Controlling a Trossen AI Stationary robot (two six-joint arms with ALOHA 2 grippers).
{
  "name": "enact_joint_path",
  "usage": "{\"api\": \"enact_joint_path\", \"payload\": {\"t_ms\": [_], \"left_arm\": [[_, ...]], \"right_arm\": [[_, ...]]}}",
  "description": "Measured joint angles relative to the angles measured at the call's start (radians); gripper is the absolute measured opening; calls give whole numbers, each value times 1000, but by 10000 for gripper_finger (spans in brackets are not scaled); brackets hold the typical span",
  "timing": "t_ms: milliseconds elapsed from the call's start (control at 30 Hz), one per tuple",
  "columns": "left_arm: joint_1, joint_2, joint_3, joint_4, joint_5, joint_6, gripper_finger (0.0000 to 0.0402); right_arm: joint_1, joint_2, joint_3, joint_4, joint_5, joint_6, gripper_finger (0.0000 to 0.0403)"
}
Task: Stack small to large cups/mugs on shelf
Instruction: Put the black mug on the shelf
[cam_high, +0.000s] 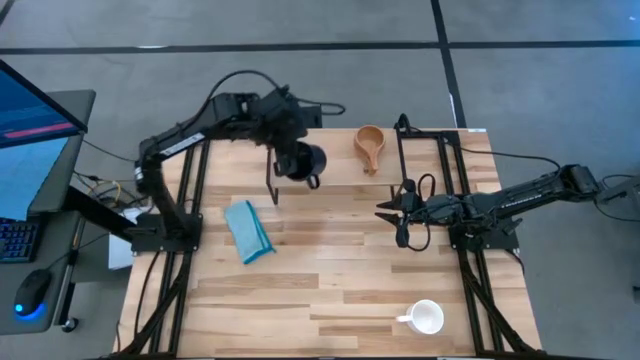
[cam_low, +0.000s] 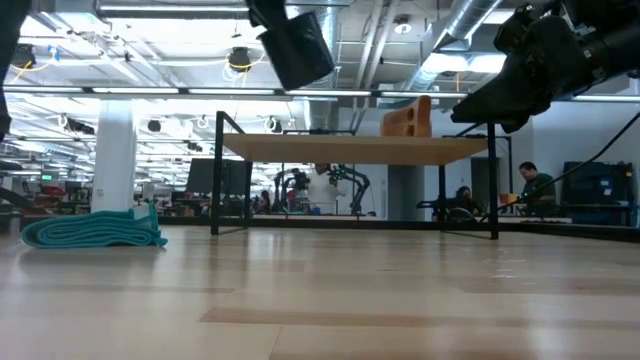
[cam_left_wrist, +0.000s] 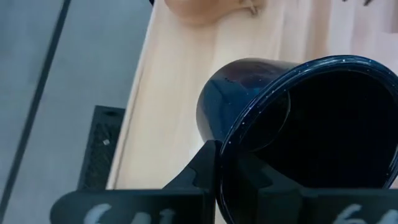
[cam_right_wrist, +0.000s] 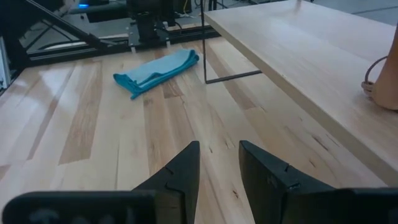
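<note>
My left gripper (cam_high: 290, 160) is shut on the dark navy mug (cam_high: 305, 160) and holds it above the left part of the shelf (cam_low: 350, 148). In the low view the mug (cam_low: 300, 48) hangs tilted, clear of the plank. The small tan wooden cup (cam_high: 368, 146) rests on the shelf top toward its right end, as the low view (cam_low: 408, 118) also shows. The white mug (cam_high: 427, 317) stands on the table near its front right. My right gripper (cam_high: 392, 222) is open and empty, above the table just in front of the shelf's right end. My left gripper holds the dark mug by its rim wall (cam_left_wrist: 219, 155), with one finger (cam_left_wrist: 202, 165) outside and the other inside the opening. The mug is lifted clear above the shelf and tilted, its mouth toward the wrist camera.
A folded blue cloth (cam_high: 248, 230) lies on the table left of centre, in front of the shelf's left legs (cam_high: 272, 185). Arm base frames stand at the table's left and right edges.
</note>
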Motion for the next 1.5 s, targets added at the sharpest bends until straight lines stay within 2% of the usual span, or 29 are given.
{"api": "enact_joint_path", "payload": {"t_ms": [200,367,733,867,1233,1500], "left_arm": [[48,120,178,-76,11,55,6],[80,182,253,-110,58,86,6],[123,222,251,-60,65,169,6],[131,240,247,-60,115,171,6],[134,323,247,-42,107,177,6],[138,329,247,-3,109,186,6]], "right_arm": [[0,0,0,-2,0,1,134],[0,0,0,4,0,1,134],[0,0,0,5,0,52,134],[0,0,0,5,0,52,134],[0,0,0,2,0,53,134],[0,0,0,-2,0,53,134]]}}
